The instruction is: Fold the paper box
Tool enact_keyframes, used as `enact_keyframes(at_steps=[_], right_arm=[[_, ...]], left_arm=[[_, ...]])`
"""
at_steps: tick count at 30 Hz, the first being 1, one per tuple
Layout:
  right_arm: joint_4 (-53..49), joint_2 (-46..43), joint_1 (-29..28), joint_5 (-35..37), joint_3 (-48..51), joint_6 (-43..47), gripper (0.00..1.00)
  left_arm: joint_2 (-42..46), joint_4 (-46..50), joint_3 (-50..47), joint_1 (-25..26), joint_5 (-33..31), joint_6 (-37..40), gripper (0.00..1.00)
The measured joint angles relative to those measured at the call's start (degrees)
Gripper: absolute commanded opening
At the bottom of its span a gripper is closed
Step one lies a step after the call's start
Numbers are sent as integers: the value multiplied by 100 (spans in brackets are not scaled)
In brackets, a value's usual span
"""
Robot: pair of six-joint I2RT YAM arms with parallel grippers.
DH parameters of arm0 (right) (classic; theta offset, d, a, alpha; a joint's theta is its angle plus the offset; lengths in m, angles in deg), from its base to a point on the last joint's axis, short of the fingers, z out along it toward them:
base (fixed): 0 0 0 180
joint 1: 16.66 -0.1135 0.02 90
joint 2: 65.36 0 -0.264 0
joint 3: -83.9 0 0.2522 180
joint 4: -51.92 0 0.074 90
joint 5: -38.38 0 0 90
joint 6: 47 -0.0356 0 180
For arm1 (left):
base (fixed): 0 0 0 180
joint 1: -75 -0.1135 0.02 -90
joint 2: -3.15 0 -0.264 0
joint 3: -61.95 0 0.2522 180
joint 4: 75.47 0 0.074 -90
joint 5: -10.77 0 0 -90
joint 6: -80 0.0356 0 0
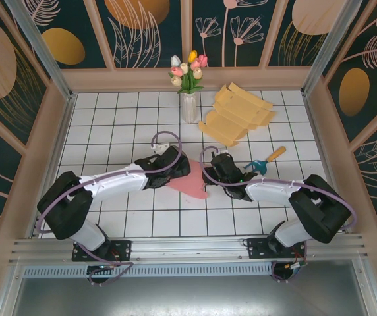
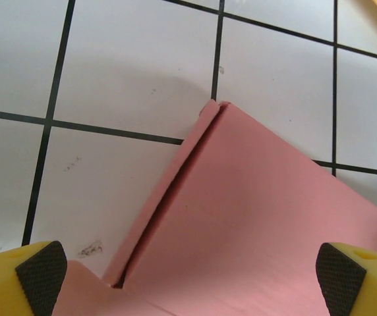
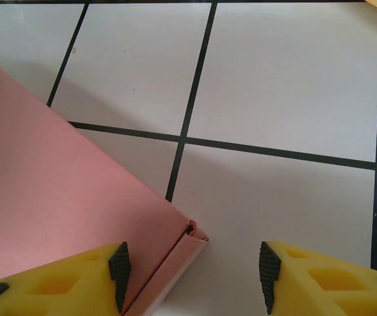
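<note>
The paper box [image 1: 193, 184] is a flat pink cardboard sheet lying on the white tiled table between my two grippers. My left gripper [image 1: 177, 164] hovers over its left part, jaws wide open. In the left wrist view the pink sheet [image 2: 261, 217], with a folded-over edge flap, spans the gap of the left gripper [image 2: 188, 276], and neither pad touches it. My right gripper [image 1: 216, 168] is at the sheet's right side. In the right wrist view a folded corner of the box [image 3: 57, 178] lies between the jaws of the right gripper [image 3: 193, 276], which stand apart and unclamped.
A white vase of tulips [image 1: 189, 99] stands at the back centre. Beside it lies a stack of flat yellow box blanks [image 1: 238, 113]. A small trowel with an orange handle [image 1: 265, 160] lies right of my right gripper. Frame walls enclose the table.
</note>
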Motion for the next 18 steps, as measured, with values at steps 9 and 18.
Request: enact_keyframes(at_steps=[9, 18], right_arm=[[24, 2, 11, -20, 2, 39, 57], [105, 57, 44, -48, 2, 107, 57]], left_arm=[[-131, -490, -529, -308, 494, 90, 99], [-111, -918, -752, -310, 754, 120, 87]])
